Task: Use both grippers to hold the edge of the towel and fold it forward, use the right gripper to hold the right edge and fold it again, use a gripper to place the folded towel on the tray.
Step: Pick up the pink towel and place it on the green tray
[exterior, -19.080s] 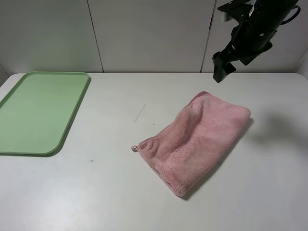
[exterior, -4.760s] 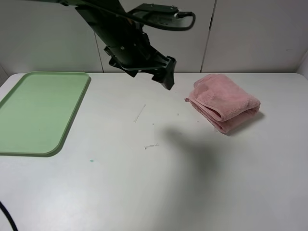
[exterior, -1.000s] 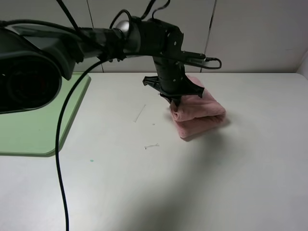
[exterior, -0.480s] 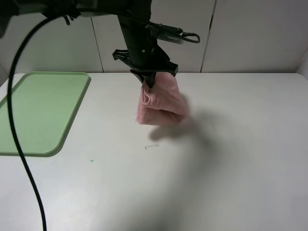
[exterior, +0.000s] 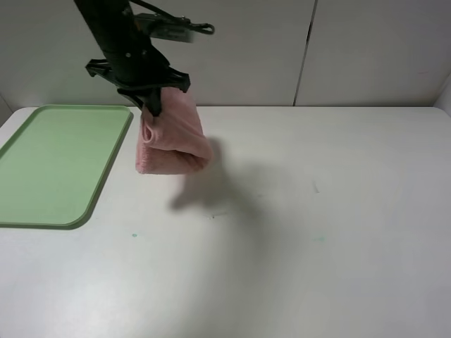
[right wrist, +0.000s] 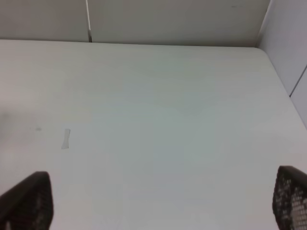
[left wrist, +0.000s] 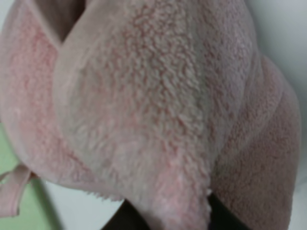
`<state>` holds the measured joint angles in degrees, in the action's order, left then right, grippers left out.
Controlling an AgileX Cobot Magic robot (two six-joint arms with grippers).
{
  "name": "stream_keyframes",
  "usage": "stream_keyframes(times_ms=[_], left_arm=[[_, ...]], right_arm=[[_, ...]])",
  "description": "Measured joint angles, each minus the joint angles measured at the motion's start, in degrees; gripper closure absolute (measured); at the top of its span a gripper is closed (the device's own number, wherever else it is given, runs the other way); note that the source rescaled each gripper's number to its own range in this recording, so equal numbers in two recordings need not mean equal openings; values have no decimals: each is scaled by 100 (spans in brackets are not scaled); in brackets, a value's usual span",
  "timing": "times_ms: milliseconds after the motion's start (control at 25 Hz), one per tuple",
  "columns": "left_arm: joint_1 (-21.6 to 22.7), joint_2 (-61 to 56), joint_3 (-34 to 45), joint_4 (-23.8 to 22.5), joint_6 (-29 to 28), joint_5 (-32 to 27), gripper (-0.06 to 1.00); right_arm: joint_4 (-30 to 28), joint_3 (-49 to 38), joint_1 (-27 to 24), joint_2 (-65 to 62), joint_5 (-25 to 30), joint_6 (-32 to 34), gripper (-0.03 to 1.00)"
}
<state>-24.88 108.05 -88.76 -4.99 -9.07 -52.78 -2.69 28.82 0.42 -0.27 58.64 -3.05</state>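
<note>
on the white table (exterior: 296, 232), a small pale scrap (right wrist: 65, 138) lies on bare surface ahead of the right gripper (right wrist: 158, 201), whose two black fingertips (right wrist: 26, 199) stand spread wide apart with nothing between them. further back, toward 10 o'clock from the table's middle, the folded pink towel (exterior: 171, 134) hangs clear of the table, casting a shadow at its 5 o'clock. the left gripper (exterior: 150, 104) pinches the towel's upper edge, jaws pressed together on it. in the left wrist view the fluffy towel (left wrist: 144, 110) fills nearly everything, its small loop (left wrist: 14, 189) dangling. the green tray (exterior: 53, 165) lies at the towel's 9 o'clock, just beside it.
</note>
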Motion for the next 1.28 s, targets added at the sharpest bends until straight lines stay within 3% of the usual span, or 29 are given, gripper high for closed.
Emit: stream_keyframes(times_ms=[400,720,1000,1280], left_arm=[[1209,-1031,1502,-6,115,593,90],[2145,-1100,1926,-5,509,1431,90],[2671,-1100,2336,-2,564,2826,90],[2742,-894,3036,25,444,4490,90]], right_arm=[[-4,0,0,0,0,0,-3],[-4,0,0,0,0,2,-3],[-4,0,0,0,0,2,-3],[-4,0,0,0,0,2,-3]])
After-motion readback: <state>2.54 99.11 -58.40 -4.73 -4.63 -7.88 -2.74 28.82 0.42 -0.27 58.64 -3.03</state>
